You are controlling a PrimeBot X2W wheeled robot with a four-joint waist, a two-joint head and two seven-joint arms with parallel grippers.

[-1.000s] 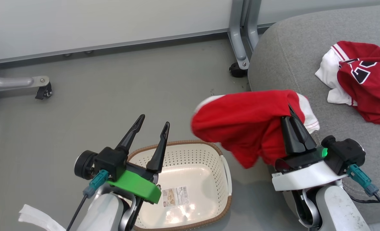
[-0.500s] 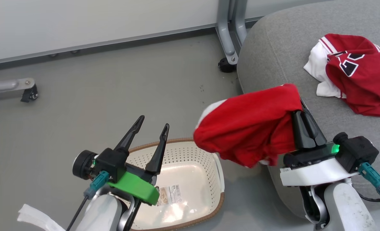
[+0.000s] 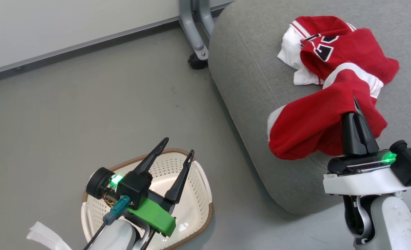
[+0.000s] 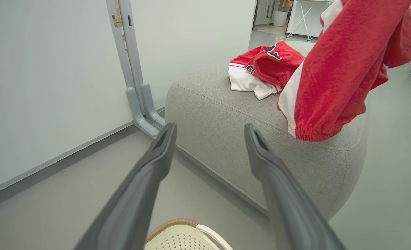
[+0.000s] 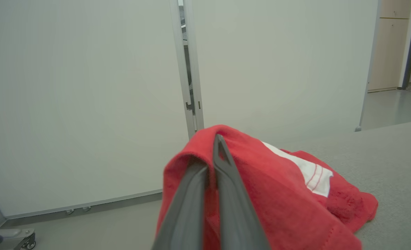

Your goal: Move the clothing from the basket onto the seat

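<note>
1. The right tool (image 3: 354, 104) is clamped shut on the red shorts (image 3: 309, 125), which hang over the rounded near edge of the seat (image 3: 247, 69).
2. The left tool (image 3: 178, 146) is spread wide and empty above the perforated plastic basket (image 3: 200, 180).
3. Risk: if released here, the limp fabric may slide off the edge onto the floor.
4. The jersey (image 3: 334, 52) lies crumpled on the woven grey upholstery.

Right hand (image 3: 355, 104) grips shorts (image 3: 313, 121) over the seat (image 3: 247, 69).

Grey floor (image 3: 87, 97), white partition (image 3: 52, 27), castered leg (image 3: 194, 38)
</note>
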